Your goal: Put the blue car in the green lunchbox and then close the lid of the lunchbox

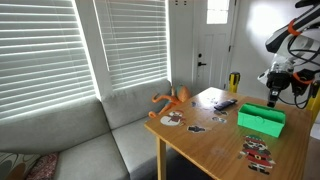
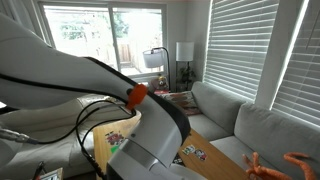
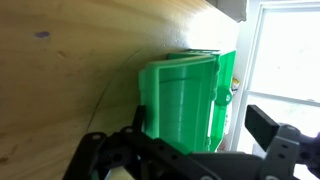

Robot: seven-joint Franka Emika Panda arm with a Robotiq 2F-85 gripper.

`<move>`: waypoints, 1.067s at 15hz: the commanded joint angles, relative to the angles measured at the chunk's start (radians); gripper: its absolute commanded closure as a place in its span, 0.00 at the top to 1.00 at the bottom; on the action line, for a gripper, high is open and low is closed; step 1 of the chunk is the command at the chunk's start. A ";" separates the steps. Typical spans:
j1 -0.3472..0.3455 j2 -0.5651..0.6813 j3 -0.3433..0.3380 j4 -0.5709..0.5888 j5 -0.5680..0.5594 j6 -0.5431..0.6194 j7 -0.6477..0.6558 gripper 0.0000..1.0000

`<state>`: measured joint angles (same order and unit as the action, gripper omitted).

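The green lunchbox point(image 1: 262, 121) stands on the wooden table point(image 1: 215, 145) near its far right side. In the wrist view the lunchbox point(image 3: 185, 95) fills the middle, ribbed side showing, with a flap along its right edge. My gripper point(image 1: 274, 94) hangs just behind the lunchbox. In the wrist view the gripper point(image 3: 190, 150) is open and empty, with its fingers on either side of the box. A small dark blue object point(image 1: 225, 103), probably the blue car, lies on the table behind and left of the lunchbox. It is out of the wrist view.
An orange toy point(image 1: 172, 98) lies by the table's left edge and also shows in an exterior view point(image 2: 290, 160). Flat picture cards point(image 1: 258, 152) and small pieces point(image 1: 172, 119) are scattered on the table. A grey sofa point(image 1: 90, 140) stands beside it. My arm point(image 2: 90, 90) blocks much of one exterior view.
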<state>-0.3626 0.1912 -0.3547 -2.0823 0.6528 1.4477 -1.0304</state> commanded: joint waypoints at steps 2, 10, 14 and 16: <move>-0.015 -0.026 0.013 0.023 -0.002 -0.017 0.049 1.00; 0.002 -0.073 0.028 0.024 0.006 -0.001 0.117 1.00; 0.016 -0.120 0.041 0.013 0.002 0.017 0.149 1.00; 0.025 -0.142 0.045 0.011 -0.002 0.025 0.169 1.00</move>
<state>-0.3488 0.1060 -0.3226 -2.0529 0.6526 1.4498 -0.9130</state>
